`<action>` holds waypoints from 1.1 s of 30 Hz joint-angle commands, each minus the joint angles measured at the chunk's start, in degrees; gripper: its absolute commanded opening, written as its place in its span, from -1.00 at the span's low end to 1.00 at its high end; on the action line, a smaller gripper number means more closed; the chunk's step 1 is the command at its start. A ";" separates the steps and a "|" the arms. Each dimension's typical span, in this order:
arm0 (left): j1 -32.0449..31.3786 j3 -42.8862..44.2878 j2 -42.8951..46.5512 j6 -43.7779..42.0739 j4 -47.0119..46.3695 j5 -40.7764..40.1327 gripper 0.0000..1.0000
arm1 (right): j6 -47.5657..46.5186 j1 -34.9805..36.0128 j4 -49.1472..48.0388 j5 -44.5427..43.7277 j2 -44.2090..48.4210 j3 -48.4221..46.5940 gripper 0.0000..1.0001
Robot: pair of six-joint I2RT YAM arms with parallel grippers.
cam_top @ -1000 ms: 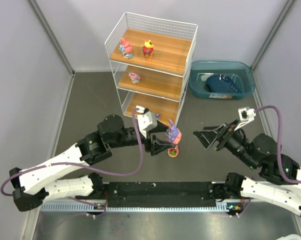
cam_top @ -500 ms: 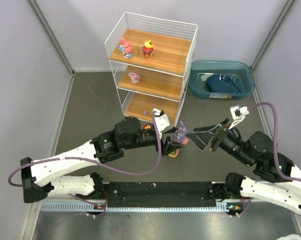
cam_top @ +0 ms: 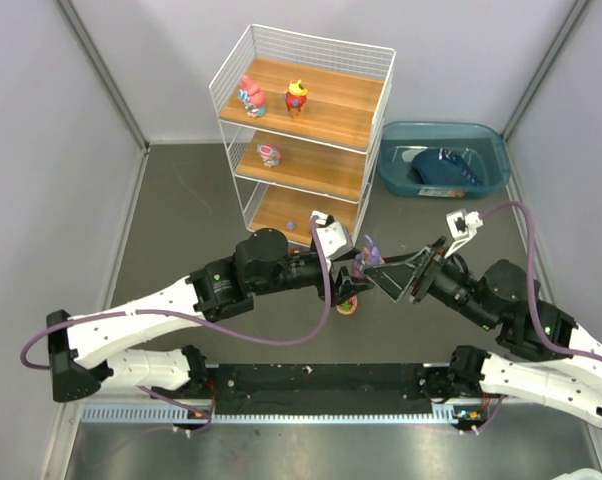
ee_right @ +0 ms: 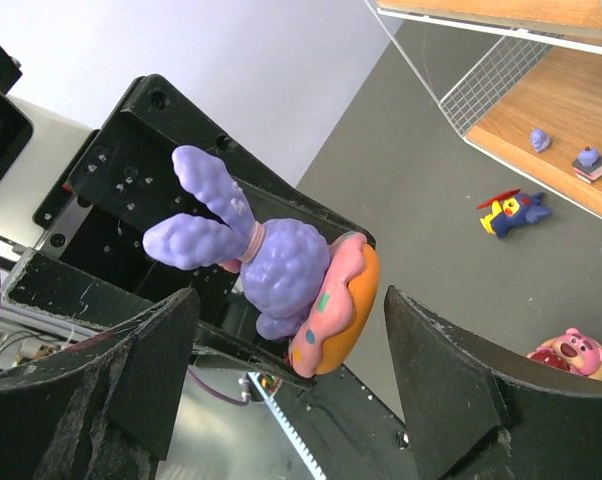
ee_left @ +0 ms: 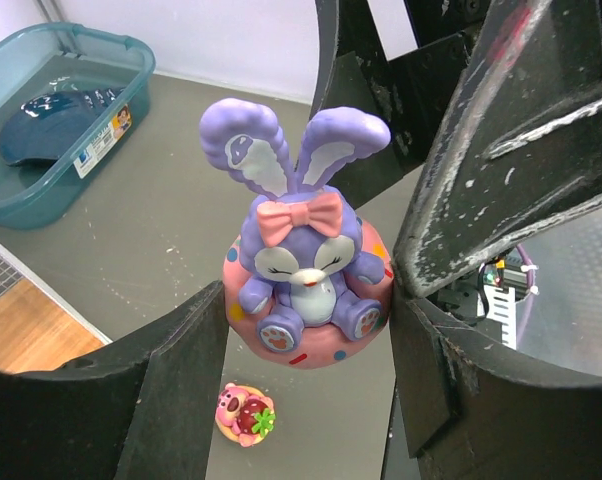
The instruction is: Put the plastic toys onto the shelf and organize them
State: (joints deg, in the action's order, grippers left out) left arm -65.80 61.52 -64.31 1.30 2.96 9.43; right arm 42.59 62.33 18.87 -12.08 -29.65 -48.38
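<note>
My left gripper (cam_top: 356, 272) is shut on a purple bunny toy sitting in a pink donut (cam_top: 365, 262), held above the floor in front of the shelf (cam_top: 243, 60). In the left wrist view the toy (ee_left: 303, 262) sits between my fingers (ee_left: 171, 350). My right gripper (cam_top: 386, 276) is open, and its fingers (ee_right: 436, 350) straddle the same toy (ee_right: 311, 280) with gaps on both sides. A pink bear toy (cam_top: 348, 303) lies on the floor below. Two toys (cam_top: 252, 95) stand on the top tier and one (cam_top: 270, 153) on the middle tier.
A teal bin (cam_top: 486, 135) holding a dark blue object stands right of the shelf. A blue and yellow bird toy (ee_right: 511, 212) lies on the floor by the shelf's bottom tier, which holds small purple pieces (ee_right: 587, 162). Grey walls close in left, right and back.
My left arm carried the bunny toy rightward. My right gripper moved left toward it and now has its open fingers on either side of the toy.
</note>
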 commanded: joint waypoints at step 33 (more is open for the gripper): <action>-3.46 0.27 1.91 -2.70 -8.67 -2.49 -0.34 | 14.62 -0.45 -6.13 -6.65 5.65 8.04 -0.95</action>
State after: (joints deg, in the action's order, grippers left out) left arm -68.64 61.60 -65.14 1.30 1.65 7.84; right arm 52.12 62.35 13.82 -15.16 -24.73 -41.30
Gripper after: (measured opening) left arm 0.654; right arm 0.509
